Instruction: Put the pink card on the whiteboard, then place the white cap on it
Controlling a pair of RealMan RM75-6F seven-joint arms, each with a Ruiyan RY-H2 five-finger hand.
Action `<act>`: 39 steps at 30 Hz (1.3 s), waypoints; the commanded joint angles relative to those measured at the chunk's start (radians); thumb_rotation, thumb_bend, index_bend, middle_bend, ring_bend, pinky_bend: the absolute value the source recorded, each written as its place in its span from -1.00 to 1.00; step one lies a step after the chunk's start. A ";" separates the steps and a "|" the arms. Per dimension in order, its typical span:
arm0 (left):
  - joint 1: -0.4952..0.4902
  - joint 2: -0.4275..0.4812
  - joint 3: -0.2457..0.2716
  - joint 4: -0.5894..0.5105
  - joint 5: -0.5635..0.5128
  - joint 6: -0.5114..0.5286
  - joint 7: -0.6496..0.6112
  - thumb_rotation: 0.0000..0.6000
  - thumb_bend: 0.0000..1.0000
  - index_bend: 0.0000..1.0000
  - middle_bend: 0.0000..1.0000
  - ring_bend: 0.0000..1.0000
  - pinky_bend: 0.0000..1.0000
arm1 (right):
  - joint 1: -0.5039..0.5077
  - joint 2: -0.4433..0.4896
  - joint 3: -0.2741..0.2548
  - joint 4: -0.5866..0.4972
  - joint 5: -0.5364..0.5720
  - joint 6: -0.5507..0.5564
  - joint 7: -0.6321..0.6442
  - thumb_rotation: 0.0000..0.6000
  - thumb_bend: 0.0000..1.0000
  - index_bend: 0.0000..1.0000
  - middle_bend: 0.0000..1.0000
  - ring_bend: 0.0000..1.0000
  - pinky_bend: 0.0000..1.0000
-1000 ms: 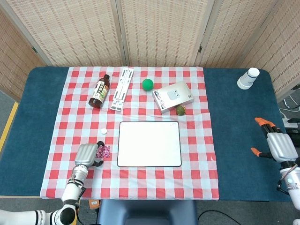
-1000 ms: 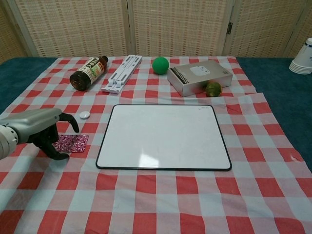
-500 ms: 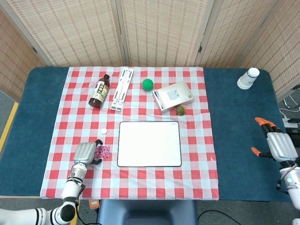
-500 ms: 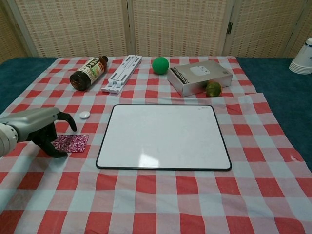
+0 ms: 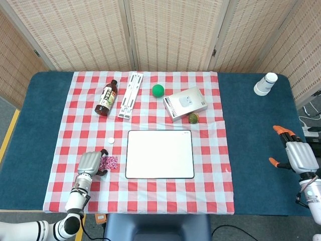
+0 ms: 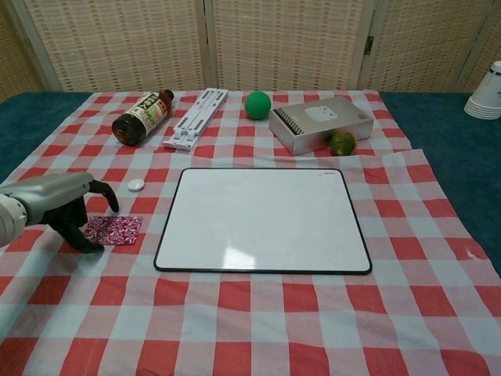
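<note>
The robot's left hand (image 6: 55, 205) sits low on the checked cloth (image 6: 258, 313) at the near-left of the table (image 5: 251, 150), fingers curled over the left edge of the pink card (image 6: 114, 229), which lies flat on the cloth just beside the whiteboard (image 6: 262, 219) but not on it. Over the past sec the hand has drifted back toward the table's left edge: in the chest view more of the card shows now than a sec ago, when dark fingertips overlapped its left part. The card itself looks to have stayed put, approx. the same spot in both views. Whether the fingers actually pinch the card edge or merely touch it can't be told; no lift is visible. The read: the first grab attempt hasn't taken, or the hand is re-setting for a better angle on a thin, flat item that's hard to get under. The white cap (image 6: 136, 185) rests on the cloth just beyond the hand, near the whiteboard's far-left corner, untouched. The right hand (image 5: 300, 155) hangs off the table's right side, well apart from everything, fingers loosely spread w/ nothing in them. Both steps of the task remain undone; the whiteboard is bare. Next move prob. calls for sliding or pinching the card edge, then a short carry rightward.
</note>
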 commanded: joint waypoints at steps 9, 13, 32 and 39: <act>-0.014 0.002 0.000 -0.005 -0.038 -0.003 0.019 1.00 -0.53 -0.30 1.00 1.00 1.00 | -0.001 0.002 -0.001 0.000 -0.005 0.003 0.007 1.00 -0.69 -0.98 -0.87 -1.00 -0.49; -0.019 0.003 0.001 -0.009 -0.049 -0.001 0.025 1.00 -0.53 -0.28 1.00 1.00 1.00 | -0.001 0.002 0.000 0.001 -0.005 0.004 0.008 1.00 -0.69 -0.98 -0.87 -1.00 -0.49; -0.030 0.031 -0.015 -0.043 -0.026 0.032 0.013 1.00 -0.53 -0.17 1.00 1.00 1.00 | 0.004 -0.002 0.001 0.007 0.001 -0.008 0.007 1.00 -0.69 -0.98 -0.87 -1.00 -0.49; -0.091 0.026 -0.051 -0.076 -0.032 0.034 0.080 1.00 -0.53 -0.17 1.00 1.00 1.00 | 0.004 -0.002 0.002 0.006 0.003 -0.006 0.005 1.00 -0.69 -0.98 -0.87 -1.00 -0.49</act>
